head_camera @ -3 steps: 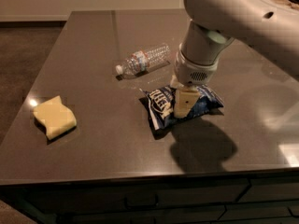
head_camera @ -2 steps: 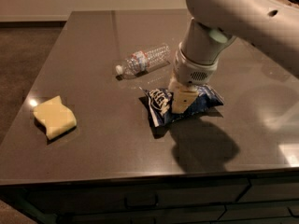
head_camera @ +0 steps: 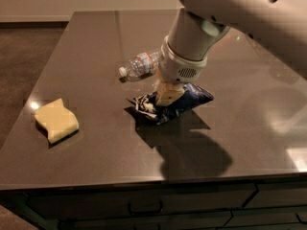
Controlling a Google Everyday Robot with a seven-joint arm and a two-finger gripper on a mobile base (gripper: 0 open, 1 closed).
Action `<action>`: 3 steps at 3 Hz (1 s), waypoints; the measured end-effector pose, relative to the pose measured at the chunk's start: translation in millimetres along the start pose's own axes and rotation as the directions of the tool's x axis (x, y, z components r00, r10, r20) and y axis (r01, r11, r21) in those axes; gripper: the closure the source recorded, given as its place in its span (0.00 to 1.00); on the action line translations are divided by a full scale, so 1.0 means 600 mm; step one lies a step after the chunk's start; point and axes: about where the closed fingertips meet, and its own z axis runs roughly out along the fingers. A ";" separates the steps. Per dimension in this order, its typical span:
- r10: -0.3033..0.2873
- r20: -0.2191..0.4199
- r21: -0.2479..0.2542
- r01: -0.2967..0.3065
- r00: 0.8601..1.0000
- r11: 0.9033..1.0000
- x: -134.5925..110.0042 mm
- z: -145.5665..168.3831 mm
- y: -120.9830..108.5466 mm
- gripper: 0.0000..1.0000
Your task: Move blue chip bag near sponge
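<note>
The blue chip bag point(head_camera: 194, 96) lies crumpled near the middle of the dark table. Its left end point(head_camera: 144, 105) is bunched up. My gripper point(head_camera: 167, 95) comes down on it from above, with its tan fingers point(head_camera: 169, 93) closed on the middle of the bag. The bag looks pinched and partly raised off the table. The pale yellow sponge point(head_camera: 56, 120) lies flat at the left side of the table, well apart from the bag and to its left.
A clear plastic water bottle point(head_camera: 140, 64) lies on its side just behind the bag, close to my gripper's left side. The table's front edge point(head_camera: 144, 180) runs below, with drawers under it. My arm's shadow falls in front of the bag.
My gripper and the chip bag have shifted a little to the left, toward the sponge. The bag is more bunched up. The sponge and the bottle have not moved.
</note>
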 end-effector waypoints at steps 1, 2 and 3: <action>-0.009 0.028 0.015 0.009 1.000 1.000 -0.073 0.002 -0.005 1.00; -0.018 0.051 0.018 0.017 0.999 1.000 -0.124 0.009 -0.009 1.00; -0.027 0.078 0.037 0.024 0.997 0.999 -0.171 0.009 -0.018 0.84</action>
